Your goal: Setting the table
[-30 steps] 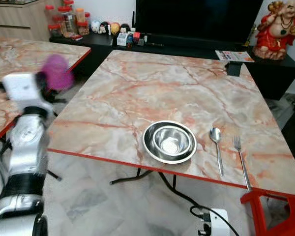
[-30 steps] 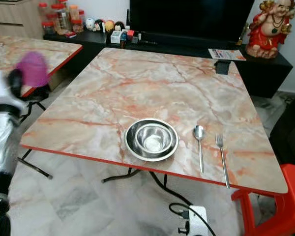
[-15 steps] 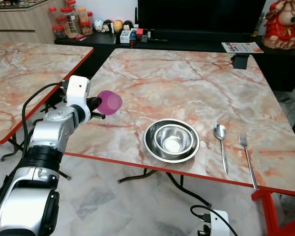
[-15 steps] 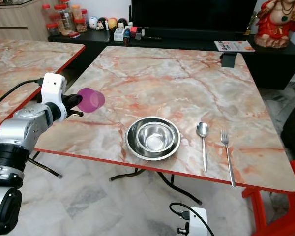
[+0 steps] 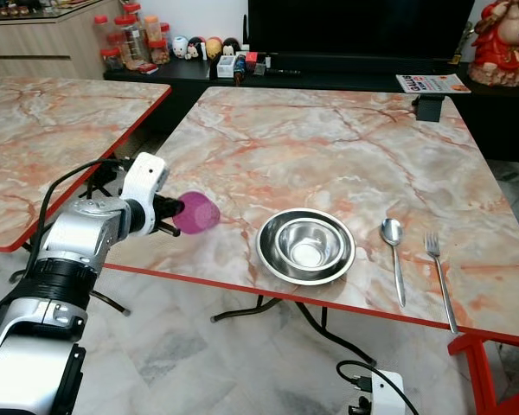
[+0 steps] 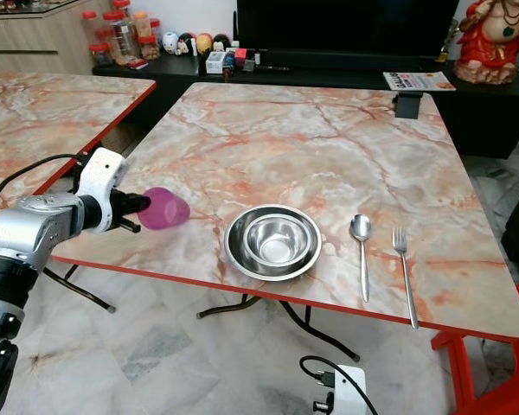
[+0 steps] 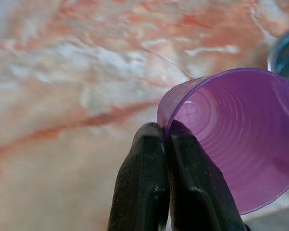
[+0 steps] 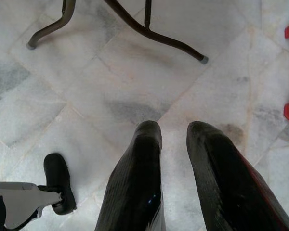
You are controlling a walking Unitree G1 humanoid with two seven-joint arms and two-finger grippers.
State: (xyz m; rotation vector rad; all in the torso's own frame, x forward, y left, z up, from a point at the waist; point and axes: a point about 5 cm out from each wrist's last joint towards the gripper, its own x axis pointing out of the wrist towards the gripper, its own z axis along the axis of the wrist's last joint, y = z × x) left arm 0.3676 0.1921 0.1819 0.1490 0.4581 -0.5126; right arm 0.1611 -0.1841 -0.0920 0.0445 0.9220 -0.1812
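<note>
Table (image 5: 329, 156) setting is what we see under way: a marble-patterned top with a red edge stands before us, and a second table (image 5: 43, 130) of the same pattern stands to the left of it. Behind them runs a dark low cabinet (image 5: 329, 73) with jars (image 5: 130, 39), small figurines and a red statue (image 5: 502, 43) on it.

On the near part of the table sits a round steel plate (image 5: 264, 251) with a steel bowl (image 5: 305, 245) resting inside it. Just to the right of the plate lies a spoon (image 5: 394, 251), and beside that, a little apart, a fork (image 5: 439, 272), both pointing away from us.

Our left gripper (image 7: 164, 139) reaches over the near left corner of the table, left of the plate. Its two black fingers (image 7: 144, 183) are pressed together on the rim of a purple plastic cup (image 5: 196, 213), one finger outside the wall and one inside. We see the cup tipped on its side, its mouth turned toward the wrist, held above the marble.

Our right gripper (image 8: 172, 130) hangs low over the tiled floor (image 8: 111, 86) near the table legs, its fingers slightly parted and holding nothing.
</note>
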